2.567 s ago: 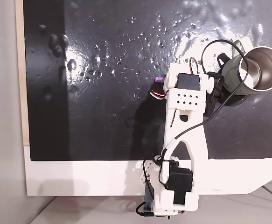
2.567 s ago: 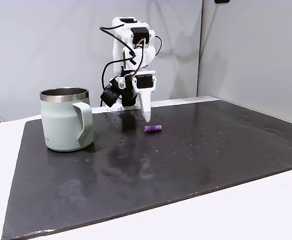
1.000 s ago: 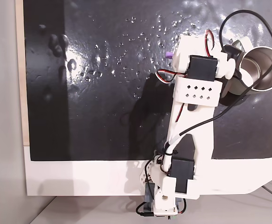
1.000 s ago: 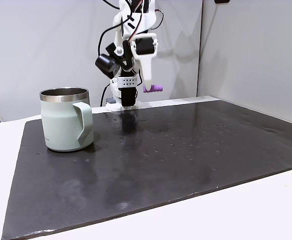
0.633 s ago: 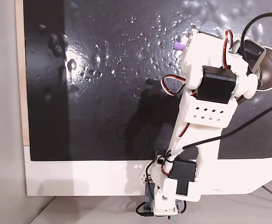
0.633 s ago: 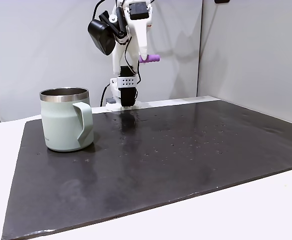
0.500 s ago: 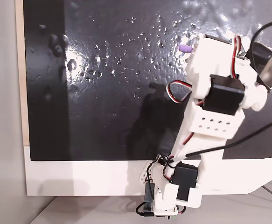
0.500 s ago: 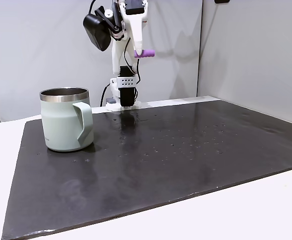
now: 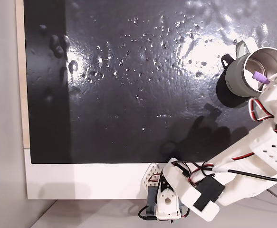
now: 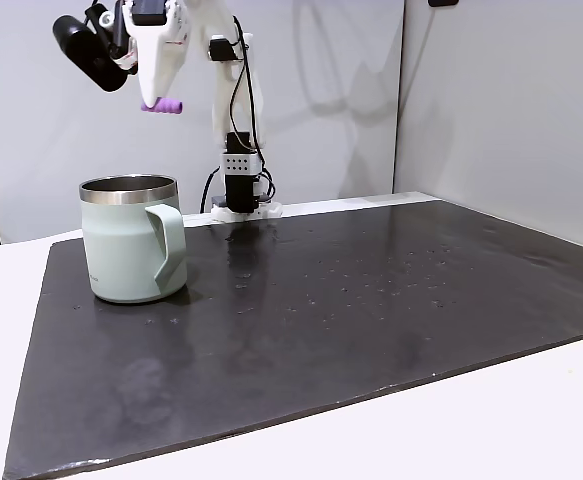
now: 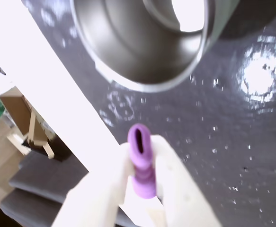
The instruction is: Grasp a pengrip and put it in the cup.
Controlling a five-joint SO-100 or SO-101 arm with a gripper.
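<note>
Still, the end effector (image 10: 160, 102) is clamping the pengrip (image 10: 161, 105) high above the cup (image 10: 131, 238), possibly nearer its rim (image 9: 265, 48), so releasing now is risking a bounce onto the bench (image 10: 371, 300).

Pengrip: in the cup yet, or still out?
Out. The gripper holds the pengrip in the air above the cup in a fixed view; the wrist view shows it pinched between the fingers.

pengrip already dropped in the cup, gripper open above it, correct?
No. The gripper is shut on the pengrip, holding it in the air above the cup, as a fixed view from the side shows. The wrist view shows it pinched between the fingers.
</note>
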